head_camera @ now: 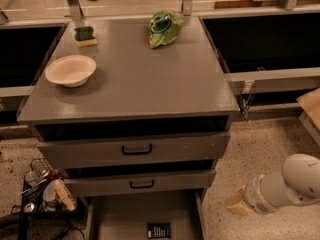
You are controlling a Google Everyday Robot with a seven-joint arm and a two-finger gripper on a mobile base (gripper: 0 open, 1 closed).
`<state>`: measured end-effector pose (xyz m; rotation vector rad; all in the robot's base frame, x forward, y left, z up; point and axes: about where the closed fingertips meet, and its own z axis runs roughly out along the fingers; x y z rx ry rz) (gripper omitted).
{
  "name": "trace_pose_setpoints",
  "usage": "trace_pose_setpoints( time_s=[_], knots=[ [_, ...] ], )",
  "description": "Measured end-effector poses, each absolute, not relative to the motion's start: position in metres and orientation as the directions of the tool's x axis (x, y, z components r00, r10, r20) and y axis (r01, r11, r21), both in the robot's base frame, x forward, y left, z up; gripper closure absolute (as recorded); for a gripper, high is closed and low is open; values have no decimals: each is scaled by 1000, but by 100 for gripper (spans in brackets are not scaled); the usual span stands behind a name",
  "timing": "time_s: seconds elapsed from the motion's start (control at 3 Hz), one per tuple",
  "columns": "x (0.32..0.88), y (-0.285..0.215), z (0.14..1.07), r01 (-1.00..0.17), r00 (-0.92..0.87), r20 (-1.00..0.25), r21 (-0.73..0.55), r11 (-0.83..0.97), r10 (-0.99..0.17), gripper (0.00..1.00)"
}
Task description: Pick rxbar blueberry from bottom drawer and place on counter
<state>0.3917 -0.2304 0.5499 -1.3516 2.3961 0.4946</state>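
The rxbar blueberry (pixel 158 230) is a small dark wrapper with white print. It lies flat on the floor of the open bottom drawer (pixel 125 216), near the frame's lower edge. The counter (pixel 135 79) is the wide grey top of the cabinet. My gripper (pixel 236 204) is at the lower right, at the tan end of the white arm (pixel 290 184). It is low beside the cabinet, to the right of the bottom drawer and apart from the bar.
A white bowl (pixel 70 70) sits at the counter's left, a green sponge (pixel 85 35) at the back left and a green bag (pixel 164 27) at the back middle. Two black-handled drawers (pixel 136 150) stand slightly open above the bottom drawer. A wire rack of clutter (pixel 42 191) stands on the floor at the left.
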Motion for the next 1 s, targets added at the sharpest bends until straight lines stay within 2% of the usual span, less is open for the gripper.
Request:
trace_pose_setpoints(
  time_s=[1.0],
  knots=[
    [398, -221, 536, -864, -478, -527, 138, 485, -702, 100]
  ],
)
